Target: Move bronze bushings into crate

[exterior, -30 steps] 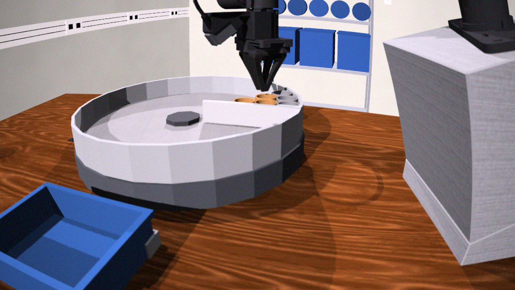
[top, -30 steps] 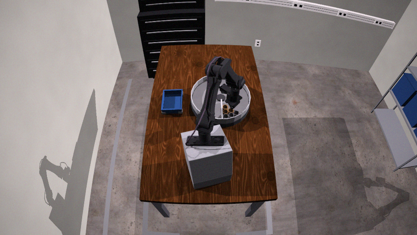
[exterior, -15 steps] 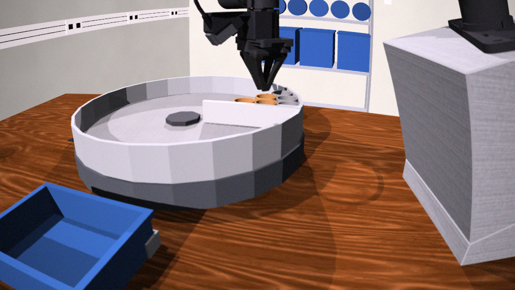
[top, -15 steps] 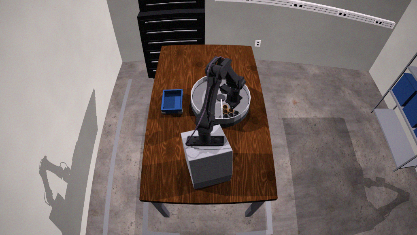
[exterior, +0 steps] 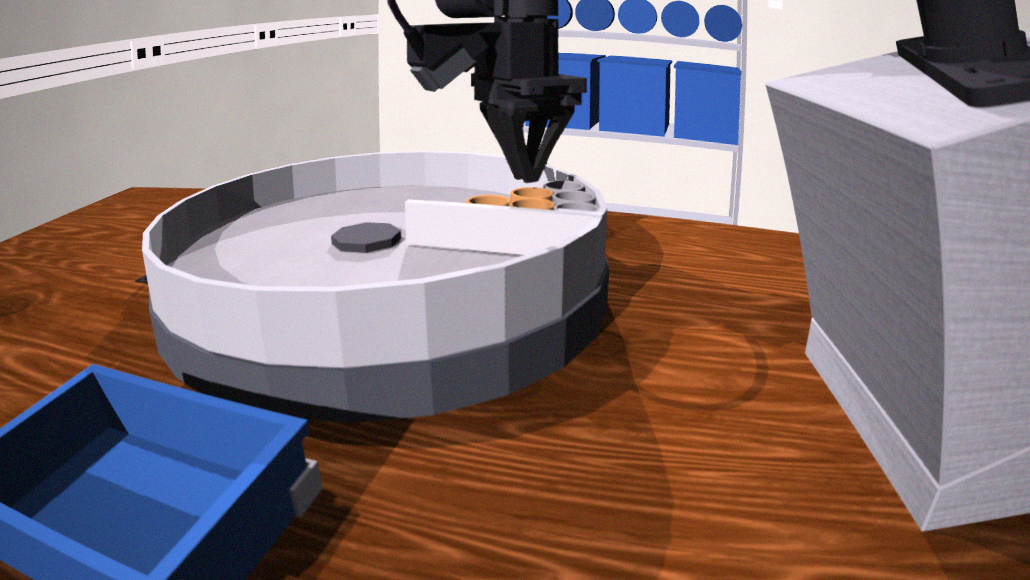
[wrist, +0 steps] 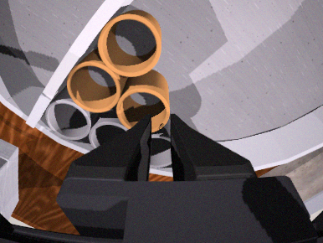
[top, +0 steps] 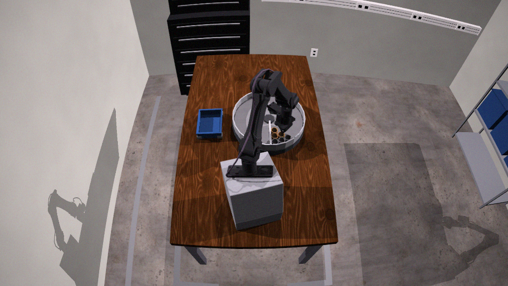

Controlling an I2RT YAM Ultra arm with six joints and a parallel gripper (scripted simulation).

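Observation:
Three bronze bushings (wrist: pixel 130 43) (wrist: pixel 94 87) (wrist: pixel 146 100) (exterior: pixel 374 273) stand upright in a tight cluster beside several grey bushings (wrist: pixel 69 118) at the rim of the white turntable. They sit just behind a white divider wall (exterior: pixel 468 226). My gripper (exterior: pixel 529 176) points straight down just above the nearest bronze bushing (exterior: pixel 531 193). In the wrist view its fingers are nearly together, with only a narrow gap over that bushing's wall, and hold nothing. The blue crate (exterior: pixel 136 475) is empty and stands on the table to the left of the turntable (top: pixel 268 122).
The arm's grey pedestal (top: pixel 254 198) stands at the near side of the turntable. A dark hub (exterior: pixel 365 236) sits at the turntable's centre. The crate (top: pixel 209 122) lies close to the table's left edge.

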